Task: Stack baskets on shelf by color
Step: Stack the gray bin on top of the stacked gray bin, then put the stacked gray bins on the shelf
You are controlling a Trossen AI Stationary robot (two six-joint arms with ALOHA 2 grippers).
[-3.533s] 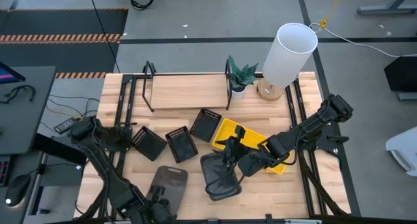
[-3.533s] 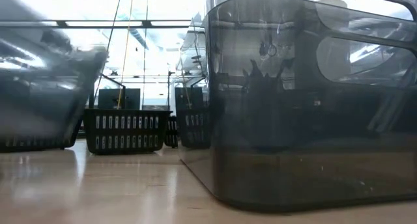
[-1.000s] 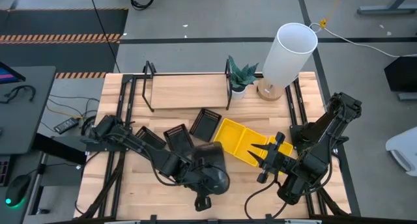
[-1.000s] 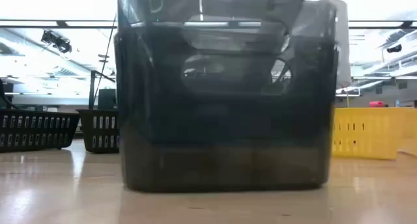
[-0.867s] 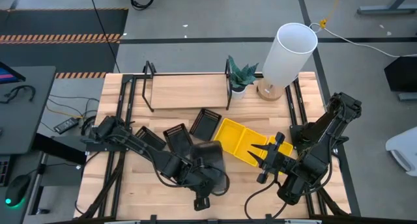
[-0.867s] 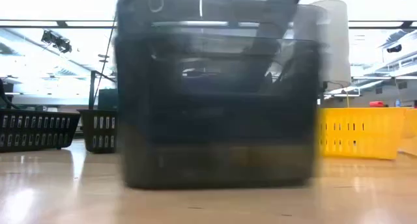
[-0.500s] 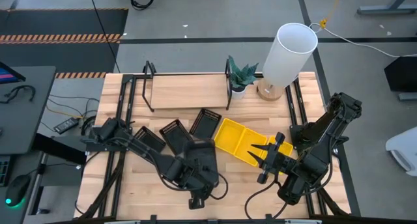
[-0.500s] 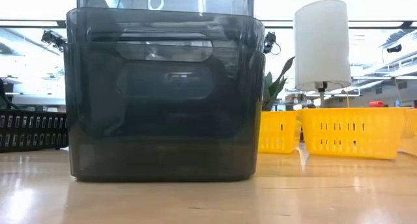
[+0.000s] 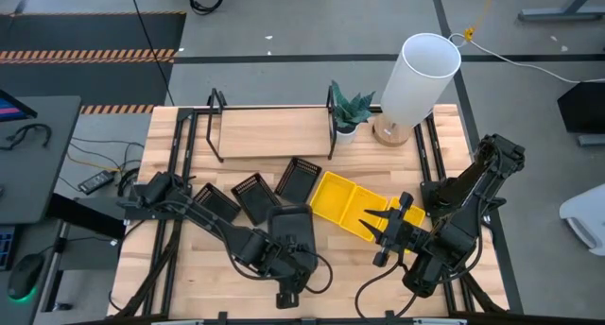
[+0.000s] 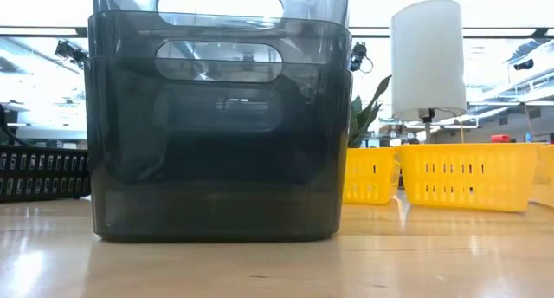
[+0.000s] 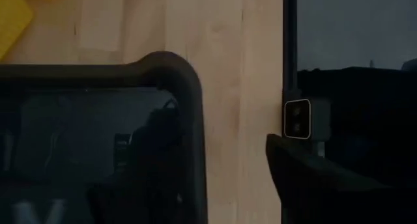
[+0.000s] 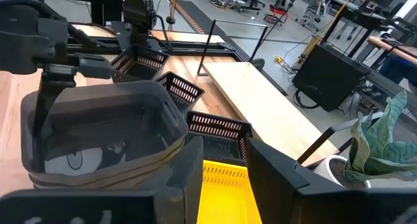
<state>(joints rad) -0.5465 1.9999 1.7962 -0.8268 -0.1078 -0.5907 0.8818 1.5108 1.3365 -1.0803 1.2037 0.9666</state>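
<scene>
A stack of nested dark grey baskets (image 9: 295,232) (image 10: 216,125) stands flat on its bottom on the tabletop, near the front edge. My left gripper (image 9: 288,268) (image 11: 221,159) is open across the stack's near wall: one finger inside, one outside. Yellow baskets (image 9: 354,204) (image 10: 467,172) lie right of the stack. My right gripper (image 9: 389,221) (image 12: 225,165) hovers open over their near right end. Three black slatted baskets (image 9: 253,195) lie left of the yellow ones. The shelf (image 9: 269,131) stands bare at the far side.
A small potted plant (image 9: 348,112) and a white lamp (image 9: 416,79) stand at the far right, beside the shelf's right end. Black rails (image 9: 180,174) run along the table's left and right sides. Bare wood shows at the near left (image 9: 180,278).
My left gripper has drawn the grey stack a little toward the table's left edge and turned it square to the near edge; it now rests flat. In the low view the top basket's handle hole, clear before, again shows clear. The right arm has moved to the right.
</scene>
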